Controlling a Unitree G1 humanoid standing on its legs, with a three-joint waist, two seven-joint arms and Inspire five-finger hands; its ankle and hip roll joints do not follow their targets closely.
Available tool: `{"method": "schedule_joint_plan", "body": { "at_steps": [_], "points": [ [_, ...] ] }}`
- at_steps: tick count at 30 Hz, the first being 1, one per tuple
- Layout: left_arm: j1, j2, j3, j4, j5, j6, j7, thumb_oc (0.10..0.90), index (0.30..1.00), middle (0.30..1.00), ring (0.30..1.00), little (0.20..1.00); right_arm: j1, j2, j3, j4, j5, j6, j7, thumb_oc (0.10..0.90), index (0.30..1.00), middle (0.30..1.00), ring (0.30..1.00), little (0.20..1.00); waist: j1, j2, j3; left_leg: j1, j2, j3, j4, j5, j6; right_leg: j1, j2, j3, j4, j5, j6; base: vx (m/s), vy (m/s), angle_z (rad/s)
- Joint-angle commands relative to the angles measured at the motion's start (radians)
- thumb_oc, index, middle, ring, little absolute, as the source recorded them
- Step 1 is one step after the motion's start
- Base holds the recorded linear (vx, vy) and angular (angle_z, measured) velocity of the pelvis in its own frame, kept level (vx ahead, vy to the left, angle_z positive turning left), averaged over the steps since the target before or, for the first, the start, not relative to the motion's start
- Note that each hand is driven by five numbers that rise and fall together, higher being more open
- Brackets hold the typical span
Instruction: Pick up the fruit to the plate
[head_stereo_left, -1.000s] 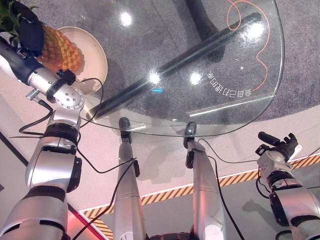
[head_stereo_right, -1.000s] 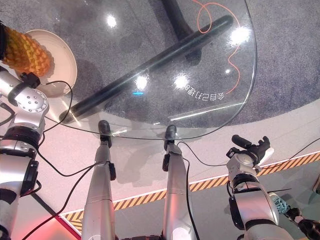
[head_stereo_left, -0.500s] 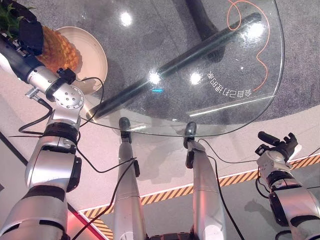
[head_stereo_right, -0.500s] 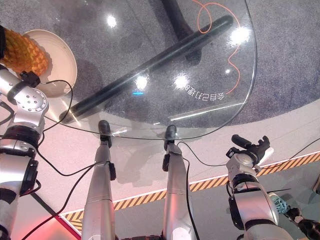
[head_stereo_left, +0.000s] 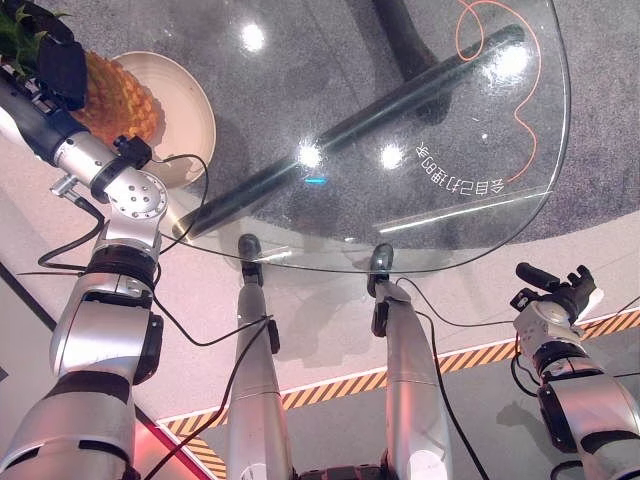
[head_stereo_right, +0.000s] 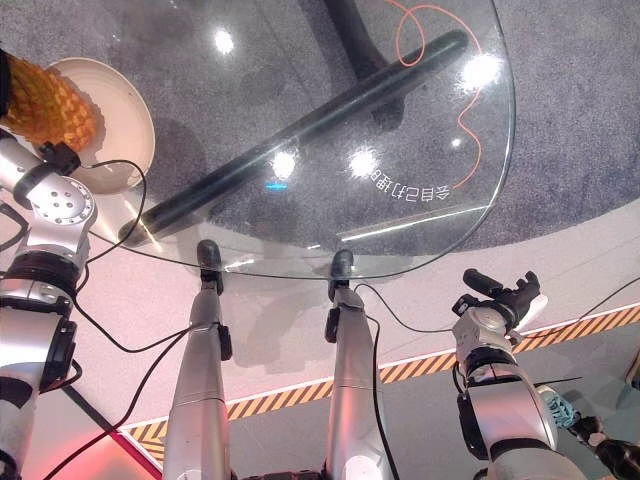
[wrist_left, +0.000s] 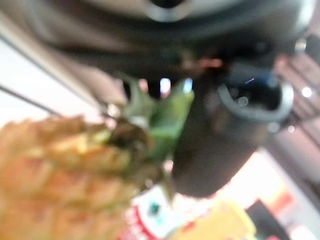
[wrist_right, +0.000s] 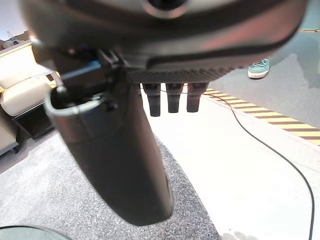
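Nearest the camera, the floor (head_stereo_left: 330, 330) is pale and smooth, crossed by a strip of yellow-and-black hazard tape (head_stereo_left: 330, 388), with a red-lit patch (head_stereo_left: 165, 445) at the lower left edge. The right hand (head_stereo_left: 558, 292) hangs low beside the bench, off its edge and over the pale floor; in its wrist view its dark fingers (wrist_right: 170, 97) are straight and relaxed, holding nothing, and a teal shoe (wrist_right: 258, 67) stands on the grey floor beyond another hazard strip. Farther on, the round glass bench (head_stereo_left: 480, 215) shows grey carpet (head_stereo_left: 600, 120) through its top, along with its dark base bar (head_stereo_left: 360, 125), ceiling-light reflections and a line of white lettering (head_stereo_left: 460, 178) near the rim. An orange line (head_stereo_left: 525, 110) curls on the far right of the glass. At the far left of the bench sits a cream plate (head_stereo_left: 190, 105), and the pineapple (head_stereo_left: 115, 95) lies over the plate's left part with its green crown (head_stereo_left: 15, 40) pointing away to the left. The left hand (head_stereo_left: 58, 70) is partly open around the pineapple near the crown; whether the fruit rests on the plate or is just above it cannot be told.
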Motion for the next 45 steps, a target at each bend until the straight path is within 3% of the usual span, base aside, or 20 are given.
{"method": "schedule_joint_plan", "body": {
  "at_steps": [1,15,18,19,20,45],
  "points": [
    [-0.051,0.068,0.041,-0.041,-0.031,-0.107,0.006,0.457,0.606,0.606,0.606,0.557,0.038,-0.013,0.003,0.058,0.029,-0.043,-0.035,0.8,0.9,0.9,0.9,0.9,0.025,-0.047,-0.022,0.002,-0.058,0.032,0.17,-0.2,0.055,0.108,0.114,-0.025,-0.218,0.098,-0.042,0.0,0.0,0.0],
    [0.028,0.028,0.049,-0.098,-0.009,-0.16,-0.047,0.534,0.672,0.672,0.672,0.634,0.053,0.0,-0.009,0.053,0.033,-0.06,-0.037,0.8,0.9,0.9,0.9,0.9,0.038,-0.041,-0.022,0.013,-0.072,0.024,0.164,-0.188,0.061,0.121,0.106,-0.023,-0.227,0.115,-0.036,-0.01,-0.001,0.0],
    [0.048,0.022,0.05,-0.117,0.006,-0.166,-0.059,0.652,0.773,0.773,0.773,0.752,0.053,0.004,-0.013,0.052,0.033,-0.058,-0.038,0.8,0.9,0.9,0.9,0.9,0.046,-0.042,-0.022,0.018,-0.071,0.023,0.164,-0.19,0.062,0.127,0.106,-0.027,-0.224,0.113,-0.035,0.0,-0.024,0.01],
    [0.052,0.019,0.049,-0.12,0.01,-0.168,-0.06,0.764,0.869,0.869,0.869,0.864,0.053,0.004,-0.013,0.052,0.033,-0.058,-0.038,0.8,0.9,0.9,0.9,0.9,0.047,-0.042,-0.022,0.018,-0.071,0.022,0.164,-0.19,0.062,0.128,0.106,-0.029,-0.223,0.112,-0.035,0.0,-0.032,0.02],
    [0.055,0.018,0.047,-0.126,0.013,-0.165,-0.058,0.8,0.9,0.9,0.9,0.9,0.055,0.005,-0.014,0.051,0.033,-0.059,-0.038,0.8,0.9,0.9,0.9,0.9,0.047,-0.042,-0.022,0.02,-0.071,0.023,0.164,-0.191,0.062,0.13,0.106,-0.029,-0.223,0.111,-0.035,0.0,-0.023,0.03],
    [0.18,-0.037,0.058,-0.212,0.024,-0.188,-0.086,0.8,0.9,0.9,0.9,0.9,0.062,-0.002,-0.04,0.041,0.023,-0.055,-0.055,0.8,0.9,0.9,0.9,0.9,0.077,-0.015,-0.022,0.04,-0.08,0.027,0.174,-0.193,0.064,0.15,0.087,-0.054,-0.194,0.091,-0.036,0.0,-0.002,0.0]
  ]
}}
